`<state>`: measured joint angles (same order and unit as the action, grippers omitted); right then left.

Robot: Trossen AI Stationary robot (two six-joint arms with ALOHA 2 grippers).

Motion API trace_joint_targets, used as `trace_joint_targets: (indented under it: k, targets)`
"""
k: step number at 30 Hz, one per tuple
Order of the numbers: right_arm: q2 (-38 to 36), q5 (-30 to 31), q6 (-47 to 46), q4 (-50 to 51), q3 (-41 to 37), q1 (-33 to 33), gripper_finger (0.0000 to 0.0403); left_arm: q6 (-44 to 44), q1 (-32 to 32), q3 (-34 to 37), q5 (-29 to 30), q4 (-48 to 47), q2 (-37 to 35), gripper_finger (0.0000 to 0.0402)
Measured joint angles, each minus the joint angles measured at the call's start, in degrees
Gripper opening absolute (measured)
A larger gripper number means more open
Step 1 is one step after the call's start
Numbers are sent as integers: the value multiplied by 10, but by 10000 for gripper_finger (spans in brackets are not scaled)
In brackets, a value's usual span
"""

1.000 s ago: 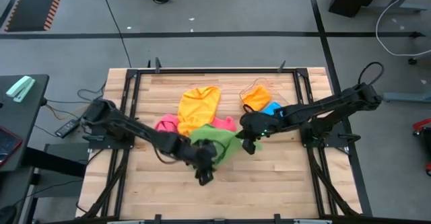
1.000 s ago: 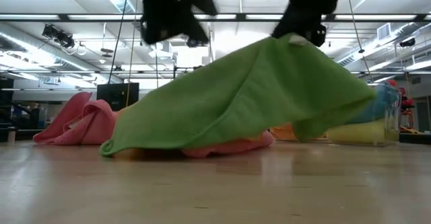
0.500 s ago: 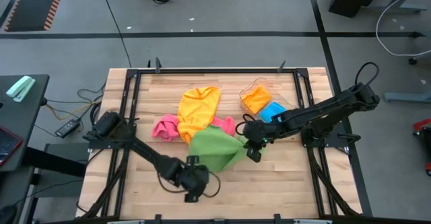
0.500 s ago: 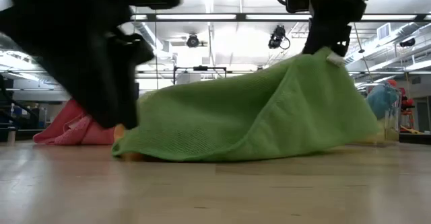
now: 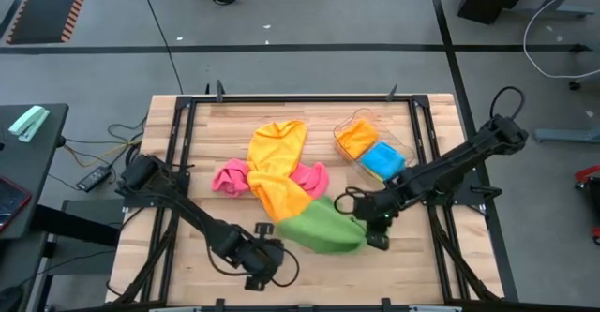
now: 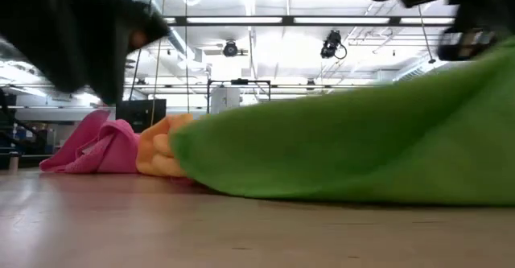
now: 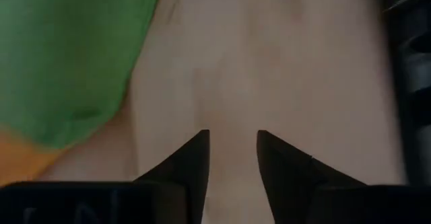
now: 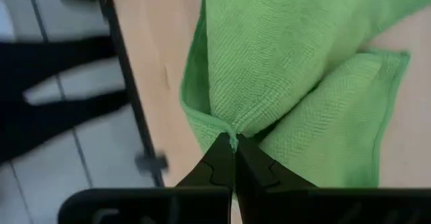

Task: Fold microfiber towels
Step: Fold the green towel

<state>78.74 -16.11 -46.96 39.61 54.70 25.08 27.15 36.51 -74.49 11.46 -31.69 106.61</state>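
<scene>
Green towel [image 5: 322, 230] gripped at its edge by right pincer [image 8: 234, 142], clenched, cloth trailing beyond it over counter [image 5: 422, 265]; left pincer [image 7: 232, 138] seen parted, nothing held, towel just beside

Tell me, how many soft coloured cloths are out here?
6: green microfiber towel near the table's front, yellow-orange one mid-table, pink one partly beneath it, orange, blue and yellow ones in the clear plastic tray. More may be hidden.

Overhead, table-level, 2 wrist views.
</scene>
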Motion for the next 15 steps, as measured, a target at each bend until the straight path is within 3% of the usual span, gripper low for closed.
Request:
trace_joint_targets:
  k: [5, 8, 15]
  targets:
    - [0, 14, 22, 81, 0, 38, 8, -70, -7, -18, 6, 56, -7, 104]
    - [0, 35, 31, 121, 0, 40, 8, -68, -20, -18, 20, 93, -7, 95]
    - [0, 187, 71, 145, 0, 39, 10, -70, -58, -19, 54, 148, 1, 100]
